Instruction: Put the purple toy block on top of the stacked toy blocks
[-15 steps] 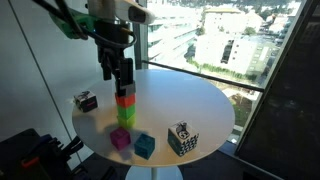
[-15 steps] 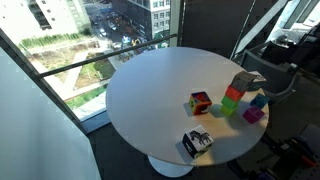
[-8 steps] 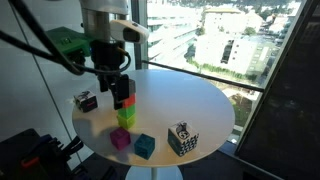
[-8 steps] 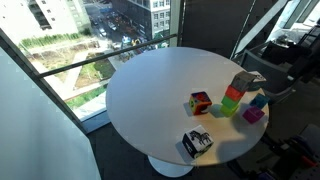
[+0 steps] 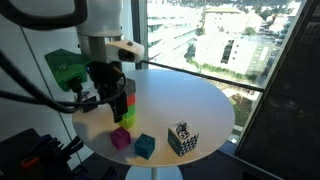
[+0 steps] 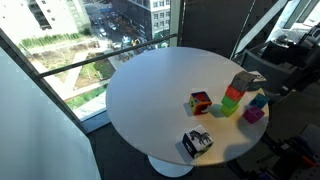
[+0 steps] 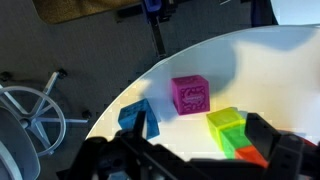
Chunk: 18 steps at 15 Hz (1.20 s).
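White round tabletop (image 5: 195, 100) beside a tall window over city blocks: that is my workplace. At the left in an exterior view, my gripper (image 5: 111, 102) hangs low just beside the stacked toy blocks (image 5: 127, 112), its fingers spread wide and holding nothing. A little to the right and nearer the table edge, the purple toy block (image 5: 120, 138) sits flat on the table. The teal cube (image 5: 145, 146) lies just beside it, and the patterned cube (image 5: 181, 139) stands further right, well apart.

The wrist view gives the same order: teal cube, purple block (image 7: 190, 94), then the lime-green foot of the stack (image 7: 228, 124).

I judge the pick has not yet begun; I am at the approach. Next I need to move away from the column, centre over the purple block, and descend so the jaws straddle two plain faces. The risk is clipping the stack or nudging the teal neighbour.
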Motion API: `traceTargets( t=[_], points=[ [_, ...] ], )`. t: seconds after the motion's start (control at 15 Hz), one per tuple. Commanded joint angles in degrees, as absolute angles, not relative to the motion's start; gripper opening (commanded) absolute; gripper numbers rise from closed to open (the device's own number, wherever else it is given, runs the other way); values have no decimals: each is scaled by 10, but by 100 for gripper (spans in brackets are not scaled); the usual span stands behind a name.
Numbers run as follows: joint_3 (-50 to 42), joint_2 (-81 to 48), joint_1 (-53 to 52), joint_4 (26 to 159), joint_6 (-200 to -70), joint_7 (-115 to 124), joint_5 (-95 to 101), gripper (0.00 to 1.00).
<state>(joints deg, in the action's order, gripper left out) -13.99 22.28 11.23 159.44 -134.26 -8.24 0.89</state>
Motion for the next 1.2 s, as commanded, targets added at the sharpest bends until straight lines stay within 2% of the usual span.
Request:
traceTargets(
  t=[0.0, 0.27, 1.13],
  points=[
    [-136, 186, 120, 1594, -1394, -87, 22, 100],
    [-134, 157, 120, 1594, -1431, -83, 23, 100],
    [-135, 154, 116, 1593, -1424, -83, 9, 100]
  ],
)
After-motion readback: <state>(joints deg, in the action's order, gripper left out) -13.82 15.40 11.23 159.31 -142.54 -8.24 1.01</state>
